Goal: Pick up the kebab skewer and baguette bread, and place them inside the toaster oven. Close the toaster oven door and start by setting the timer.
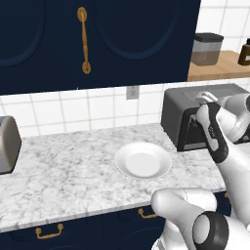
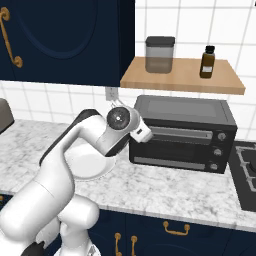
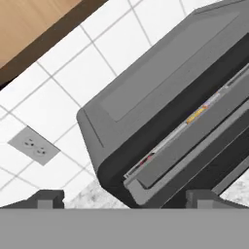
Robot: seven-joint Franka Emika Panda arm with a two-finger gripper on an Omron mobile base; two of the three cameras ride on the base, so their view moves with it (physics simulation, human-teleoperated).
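Note:
The dark grey toaster oven (image 2: 182, 107) (image 1: 181, 105) (image 3: 160, 82) stands on the counter at the right, with small round controls (image 2: 220, 150) at its right edge. The toaster oven door (image 2: 175, 148) (image 3: 204, 155) stands a narrow slit short of flush, its grey bar handle (image 2: 181, 134) along the top. Through the slit show an orange sliver (image 3: 197, 115) and a red speck (image 3: 148, 158). The baguette bread and kebab skewer are otherwise hidden. My gripper (image 3: 125, 199) (image 2: 145, 134) (image 1: 204, 97) is open and empty, at the door's upper left corner.
A white plate (image 1: 142, 161) (image 2: 90, 167) lies mid-counter, left of the oven. A silver toaster (image 1: 7, 144) sits far left. Above the oven, a wooden shelf (image 2: 182, 80) bears a canister (image 2: 160, 54) and a bottle (image 2: 207, 61). A stove (image 2: 247, 172) is at the right.

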